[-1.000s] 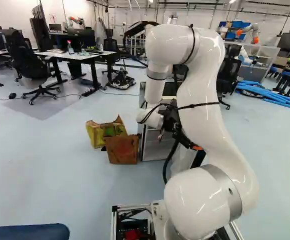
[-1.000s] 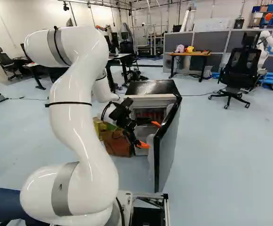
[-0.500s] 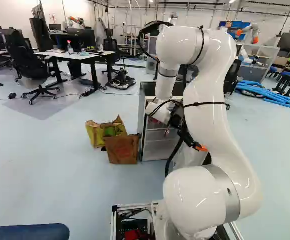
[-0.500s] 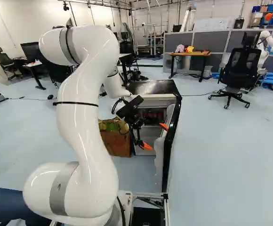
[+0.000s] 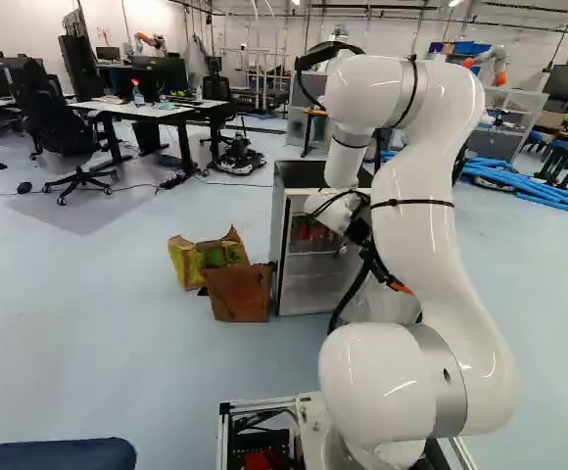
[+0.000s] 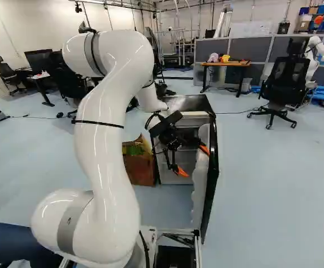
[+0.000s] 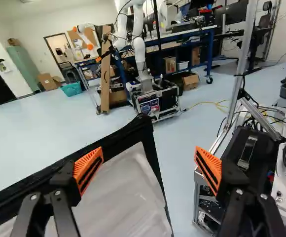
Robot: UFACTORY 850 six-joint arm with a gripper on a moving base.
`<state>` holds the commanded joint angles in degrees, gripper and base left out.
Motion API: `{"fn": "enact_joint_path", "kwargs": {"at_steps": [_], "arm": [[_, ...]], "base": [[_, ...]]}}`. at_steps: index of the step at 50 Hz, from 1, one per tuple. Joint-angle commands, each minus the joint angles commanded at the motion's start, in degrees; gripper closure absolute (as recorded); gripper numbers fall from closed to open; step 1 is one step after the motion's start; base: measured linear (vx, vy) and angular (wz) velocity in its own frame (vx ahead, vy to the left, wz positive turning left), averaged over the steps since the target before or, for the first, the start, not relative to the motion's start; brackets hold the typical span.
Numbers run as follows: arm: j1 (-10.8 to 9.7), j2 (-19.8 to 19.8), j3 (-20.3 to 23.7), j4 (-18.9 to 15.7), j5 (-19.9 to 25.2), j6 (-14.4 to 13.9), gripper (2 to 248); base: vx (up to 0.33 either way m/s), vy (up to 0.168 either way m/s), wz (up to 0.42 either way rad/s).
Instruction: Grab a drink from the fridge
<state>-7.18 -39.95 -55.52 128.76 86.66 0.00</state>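
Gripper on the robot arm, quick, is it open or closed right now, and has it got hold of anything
Gripper: open, its two fingers wide apart, holding nothing; the fridge door shows by one finger but isn't gripped.

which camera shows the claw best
The wrist view: both orange pads of the claw show close up, apart. The right base view shows it smaller, near the fridge door; the left base view shows one orange tip beside the arm.
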Motion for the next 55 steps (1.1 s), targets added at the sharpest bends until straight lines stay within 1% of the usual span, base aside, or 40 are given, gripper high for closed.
{"fn": "enact_joint_path", "kwargs": {"at_steps": [13,23,43,55], "arm": [[-3.55,-0.54,-2.63,-1.73,-2.01,0.0,3],[-6.04,-1.07,-4.68,-3.79,-3.79,0.0,3],[-10.48,-2.48,-8.93,-9.81,-6.75,0.0,3],[-12.73,-3.49,-11.48,-13.69,-8.23,0.0,3]], "base": [[0.0,0.0,0.0],[0.0,0.0,0.0],[0.0,0.0,0.0],[0.0,0.0,0.0]]}}
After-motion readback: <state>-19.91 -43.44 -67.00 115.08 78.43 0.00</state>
